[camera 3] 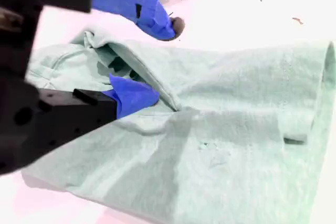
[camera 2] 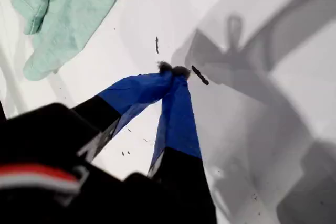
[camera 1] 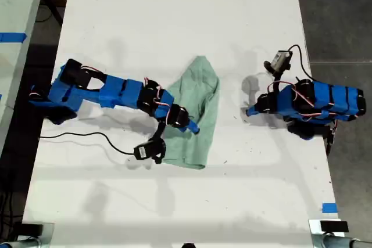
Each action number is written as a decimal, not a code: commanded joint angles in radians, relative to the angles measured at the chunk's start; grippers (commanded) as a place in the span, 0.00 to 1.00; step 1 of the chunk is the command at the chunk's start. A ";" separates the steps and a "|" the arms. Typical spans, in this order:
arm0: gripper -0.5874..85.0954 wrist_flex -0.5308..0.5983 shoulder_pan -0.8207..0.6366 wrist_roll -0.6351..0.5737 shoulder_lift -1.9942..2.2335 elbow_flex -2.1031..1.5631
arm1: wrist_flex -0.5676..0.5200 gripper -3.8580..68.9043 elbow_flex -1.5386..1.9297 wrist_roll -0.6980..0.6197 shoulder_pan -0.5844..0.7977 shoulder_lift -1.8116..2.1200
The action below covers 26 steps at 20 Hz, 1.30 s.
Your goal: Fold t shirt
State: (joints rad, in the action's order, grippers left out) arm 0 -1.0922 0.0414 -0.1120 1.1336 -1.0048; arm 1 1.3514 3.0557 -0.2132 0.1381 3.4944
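Note:
The t shirt [camera 1: 200, 94] is pale mint green and lies rumpled and partly folded at the middle of the white table [camera 1: 174, 15]. My second gripper [camera 1: 192, 126] rests on the shirt's edge toward the exterior view's left. In the second wrist view my second gripper [camera 3: 149, 56] is open, a raised fold of the t shirt [camera 3: 226, 129] lies between its jaws, and the lower fingertip [camera 3: 131, 95] is tucked against that fold. My first gripper [camera 1: 250, 110] sits on bare table toward the exterior view's right, apart from the shirt. My first gripper [camera 2: 173, 70] is shut on nothing, with the t shirt [camera 2: 68, 14] off beyond it.
A black cable [camera 1: 87, 136] trails across the table at the exterior view's left. A small camera on a wire [camera 1: 280, 60] sticks up by the first arm. Blue tape [camera 1: 329, 207] marks the table edge at the exterior view's lower right. Dark floor borders both long sides.

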 commanded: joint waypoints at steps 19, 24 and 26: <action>0.01 0.249 -0.158 -0.043 2.470 -2.230 | -0.006 0.03 0.034 0.012 0.003 0.014; 0.01 0.232 -0.164 -0.043 2.470 -2.227 | -0.006 0.03 0.034 0.009 -0.003 0.014; 0.01 0.229 -0.170 -0.041 2.470 -2.227 | -0.006 0.03 0.034 0.008 -0.002 0.014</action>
State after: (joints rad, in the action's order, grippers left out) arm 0 -0.8590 -0.1089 -0.1764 3.5957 -3.2229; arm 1 1.3514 3.0557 -0.2132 0.1381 3.4944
